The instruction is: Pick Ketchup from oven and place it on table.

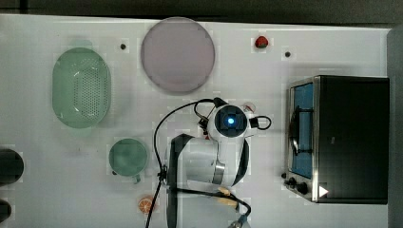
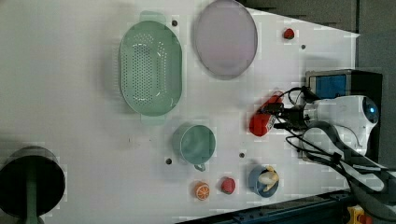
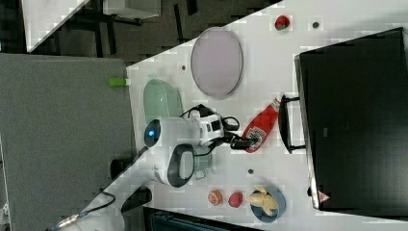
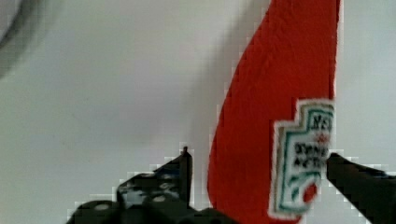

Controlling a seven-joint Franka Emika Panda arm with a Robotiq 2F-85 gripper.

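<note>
The white counter (image 3: 269,57) carried the black-topped oven (image 3: 351,120) along the right view's right, its door handle facing the bottle. Between that handle and the arm lay the ketchup (image 3: 260,127), flat on its side on the counter and outside the oven, its cap toward the far end near the handle, its broad base toward the robot. The hand (image 4: 257,186) straddled the base end, its two fingers spread wide, one on either side of the red body with a sliver of counter showing between the finger (image 4: 180,177) and the fabric, so nothing was pinched.

By the look of it, the bottle was a stuffed fabric toy: soft sides that would give under pressure, a textured cloth skin, little risk of breakage. The wide lower body beside the label (image 4: 301,158) appeared the surest place to grip, across the flatter faces, as the tapering neck would likely slide out. A firm but modest squeeze seemed enough; too hard might buckle it.
</note>
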